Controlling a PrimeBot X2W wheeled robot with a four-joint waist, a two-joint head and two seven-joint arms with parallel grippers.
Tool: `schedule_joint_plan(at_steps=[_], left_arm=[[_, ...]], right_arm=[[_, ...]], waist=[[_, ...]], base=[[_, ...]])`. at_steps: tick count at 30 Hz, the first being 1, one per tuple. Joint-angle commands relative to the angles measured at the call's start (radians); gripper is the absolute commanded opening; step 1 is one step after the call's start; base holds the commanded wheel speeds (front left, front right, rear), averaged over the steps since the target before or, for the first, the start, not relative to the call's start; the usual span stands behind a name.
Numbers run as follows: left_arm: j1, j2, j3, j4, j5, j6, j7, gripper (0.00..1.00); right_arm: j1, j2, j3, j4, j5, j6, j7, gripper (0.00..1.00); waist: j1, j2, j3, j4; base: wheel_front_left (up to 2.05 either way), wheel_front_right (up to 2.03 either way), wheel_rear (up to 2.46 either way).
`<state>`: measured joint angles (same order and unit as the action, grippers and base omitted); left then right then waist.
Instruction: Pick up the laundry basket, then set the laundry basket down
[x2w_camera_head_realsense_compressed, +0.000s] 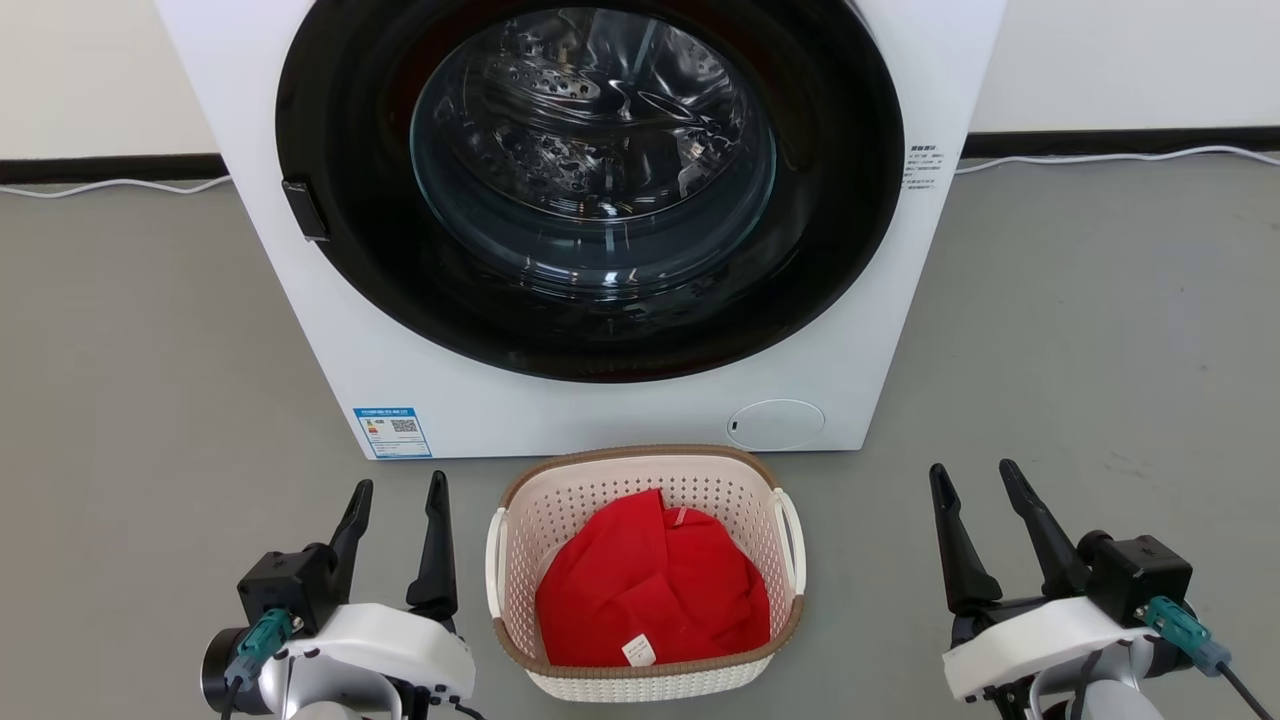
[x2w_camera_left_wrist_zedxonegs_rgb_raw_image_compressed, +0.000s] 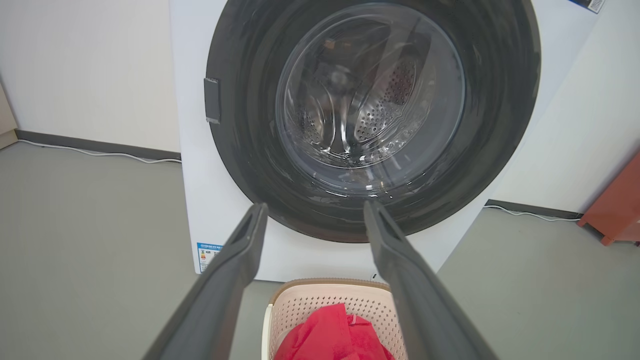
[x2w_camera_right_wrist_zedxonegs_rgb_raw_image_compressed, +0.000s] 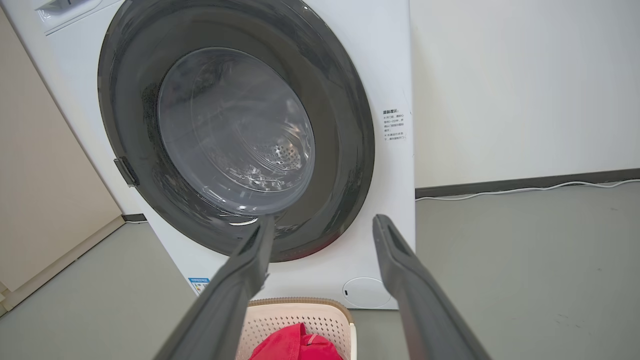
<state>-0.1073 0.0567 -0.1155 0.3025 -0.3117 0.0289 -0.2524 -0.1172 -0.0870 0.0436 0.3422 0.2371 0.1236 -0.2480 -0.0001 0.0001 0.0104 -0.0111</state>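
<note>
The laundry basket (x2w_camera_head_realsense_compressed: 727, 500) is a small cream perforated tub with a brown rim and white side handles. It stands on the grey floor just before the washing machine (x2w_camera_head_realsense_compressed: 880, 330), with a red cloth (x2w_camera_head_realsense_compressed: 650, 590) inside. To its left my left gripper (x2w_camera_head_realsense_compressed: 400, 484) is open and empty, clear of the basket. On the other side my right gripper (x2w_camera_head_realsense_compressed: 972, 470) stands open too, farther off. Through the left wrist view the basket (x2w_camera_left_wrist_zedxonegs_rgb_raw_image_compressed: 320, 305) lies low between the fingers of the left gripper (x2w_camera_left_wrist_zedxonegs_rgb_raw_image_compressed: 315, 207). The right wrist view has the basket (x2w_camera_right_wrist_zedxonegs_rgb_raw_image_compressed: 295, 315) low, between the fingers of the right gripper (x2w_camera_right_wrist_zedxonegs_rgb_raw_image_compressed: 324, 220).
The washing machine's round glass door (x2w_camera_head_realsense_compressed: 590, 170) is closed. A white cable (x2w_camera_head_realsense_compressed: 110, 186) runs along the wall base on both sides. A red-brown piece of furniture (x2w_camera_left_wrist_zedxonegs_rgb_raw_image_compressed: 617, 205) stands to the right of the machine. Bare grey floor (x2w_camera_head_realsense_compressed: 1100, 340) spreads on both sides.
</note>
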Motion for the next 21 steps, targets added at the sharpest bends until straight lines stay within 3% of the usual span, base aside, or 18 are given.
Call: schedule_joint_plan(at_steps=[1,21], left_arm=[[-0.013,0.004,0.035,-0.03,0.011,-0.006,-0.009,1.0],[-0.011,-0.003,0.039,-0.026,0.025,-0.013,-0.009,1.0]], right_arm=[[-0.025,-0.002,0.025,-0.018,-0.005,0.007,-0.014,1.0],[-0.025,-0.005,0.028,-0.016,-0.001,0.007,-0.014,1.0]], waist=[[0.0001,-0.0001,0.001,0.0],[0.0001,-0.0001,-0.004,0.004]], base=[[0.0,0.0,0.0],[0.0,0.0,0.0]])
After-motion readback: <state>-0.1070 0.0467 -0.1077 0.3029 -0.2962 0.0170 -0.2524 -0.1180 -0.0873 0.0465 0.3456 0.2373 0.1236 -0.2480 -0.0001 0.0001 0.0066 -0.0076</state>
